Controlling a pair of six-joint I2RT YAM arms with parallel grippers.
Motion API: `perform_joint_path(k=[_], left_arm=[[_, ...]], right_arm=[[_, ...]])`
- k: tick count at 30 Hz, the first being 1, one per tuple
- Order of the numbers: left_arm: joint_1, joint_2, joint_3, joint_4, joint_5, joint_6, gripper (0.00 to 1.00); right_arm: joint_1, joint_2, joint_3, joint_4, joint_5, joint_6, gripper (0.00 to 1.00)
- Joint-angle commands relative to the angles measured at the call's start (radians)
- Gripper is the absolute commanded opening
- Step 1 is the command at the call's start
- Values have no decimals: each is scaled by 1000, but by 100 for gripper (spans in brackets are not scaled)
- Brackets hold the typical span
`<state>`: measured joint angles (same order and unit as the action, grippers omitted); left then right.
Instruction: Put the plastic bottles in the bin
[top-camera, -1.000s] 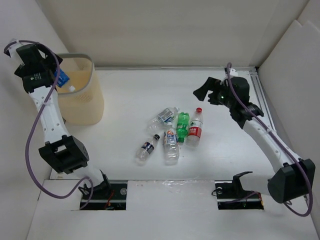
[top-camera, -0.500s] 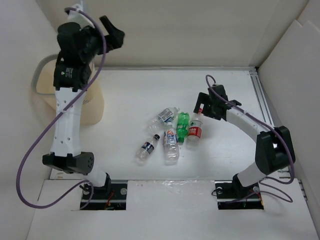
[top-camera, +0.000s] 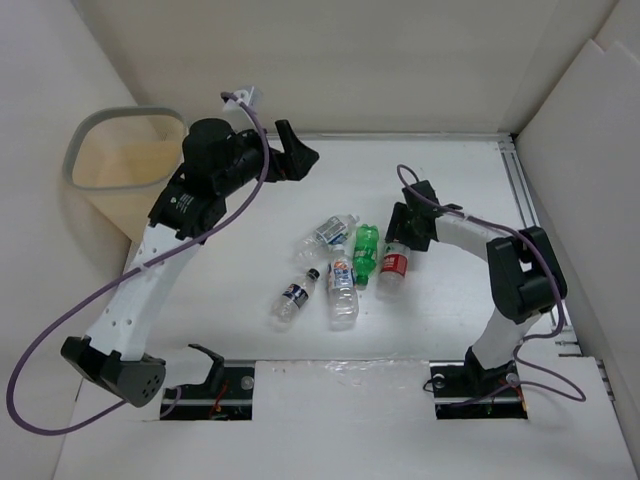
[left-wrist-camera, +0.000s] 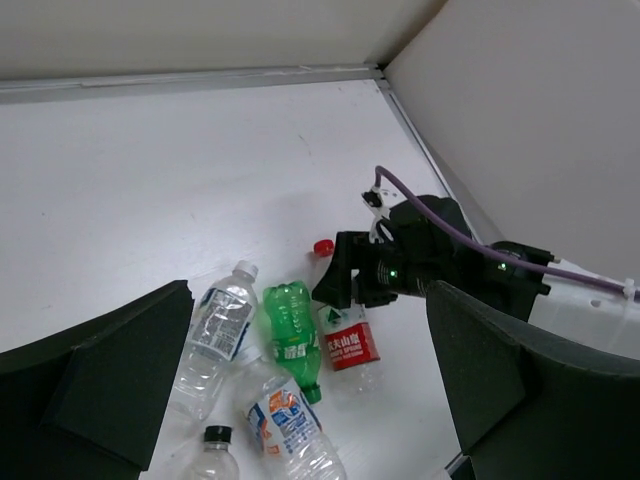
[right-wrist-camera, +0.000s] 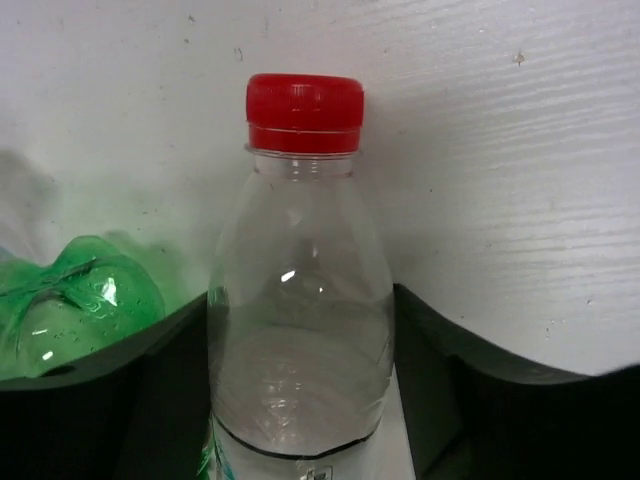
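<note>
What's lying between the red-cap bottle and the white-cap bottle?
The green bottle lies between the red-cap bottle and the white-cap bottle; the left wrist view shows it clearly.

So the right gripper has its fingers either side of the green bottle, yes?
Not quite. The right gripper has its fingers either side of the red-capped bottle. The green bottle lies just beside it, outside the fingers. The right wrist view shows this.

Five bottles (top-camera: 342, 280) lay clustered on the counter (top-camera: 250, 260) (green bottle (top-camera: 365, 250) beside red-capped bottle (top-camera: 392, 264)); beige bin (top-camera: 110, 205) stood upright, well apart.
</note>
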<state>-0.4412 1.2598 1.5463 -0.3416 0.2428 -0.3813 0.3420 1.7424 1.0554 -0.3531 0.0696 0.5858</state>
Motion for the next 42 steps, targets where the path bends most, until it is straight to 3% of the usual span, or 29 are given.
perform_joint_path(k=[1, 4, 5, 11, 15, 17, 23, 30, 33, 42], left_arm=[[-13, -54, -57, 101, 1, -25, 100], [-40, -54, -94, 113, 22, -25, 100], [-60, -40, -94, 113, 23, -25, 100], [-326, 30, -103, 149, -66, 10, 100], [-430, 90, -103, 219, -57, 19, 100], [-453, 111, -72, 237, -44, 28, 100], [-473, 147, -58, 363, 142, 38, 100], [-473, 112, -134, 541, 300, 25, 100], [-473, 147, -124, 541, 312, 16, 100], [-504, 208, -95, 501, 285, 16, 100]], right_arm=[[-4, 31, -2, 48, -37, 16, 66], [-38, 6, -11, 48, -37, 6, 45], [-49, -7, -11, 48, -37, 6, 19], [-127, -197, 12, -33, -10, -3, 16], [-141, -366, 84, -119, 76, -21, 0], [-150, -472, 95, -133, 58, -39, 0], [-169, -759, 22, 127, -334, -126, 0], [-169, -850, -21, 360, -651, -36, 0], [-155, -859, -34, 443, -715, 32, 0], [-104, -926, -34, 588, -676, 128, 0]])
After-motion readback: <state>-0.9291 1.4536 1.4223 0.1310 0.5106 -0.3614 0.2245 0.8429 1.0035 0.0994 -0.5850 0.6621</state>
